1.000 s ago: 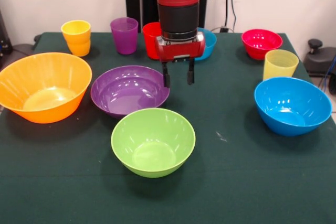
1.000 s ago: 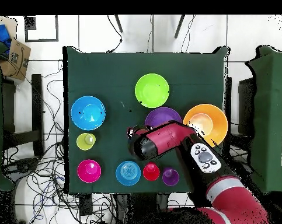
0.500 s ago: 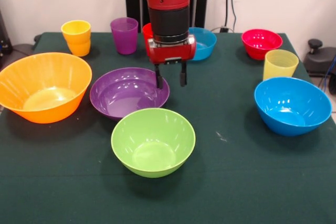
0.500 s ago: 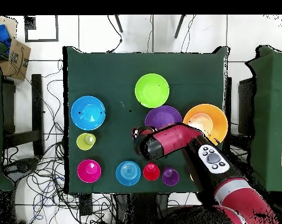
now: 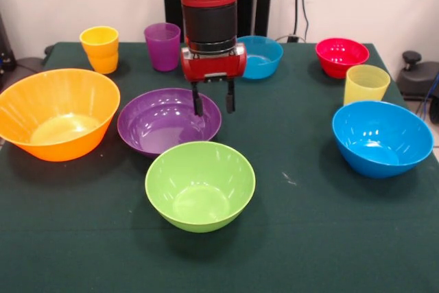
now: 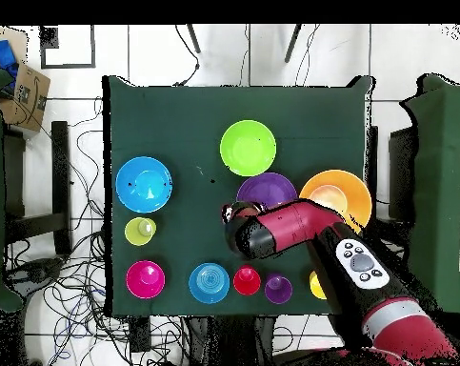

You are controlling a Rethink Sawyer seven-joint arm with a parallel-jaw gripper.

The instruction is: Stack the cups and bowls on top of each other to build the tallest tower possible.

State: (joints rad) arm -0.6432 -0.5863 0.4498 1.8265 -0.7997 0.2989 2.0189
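My gripper is open and empty. It hangs over the right rim of the large purple bowl. The green bowl stands in front of it, the wide orange bowl at the left, and the large blue bowl at the right. The small translucent blue bowl and the red-pink bowl stand at the back. The orange-yellow cup, the purple cup and the pale yellow cup stand upright. The red cup shows only in the overhead view; my arm hides it in the front view. Nothing is stacked.
The dark green table runs to its front edge below the green bowl. In the overhead view my arm covers part of the orange bowl. Cables and chairs stand around the table on the floor.
My gripper has moved left in the front view, from beside the purple bowl to over its right rim. It stays open. The bowls and cups have not moved.
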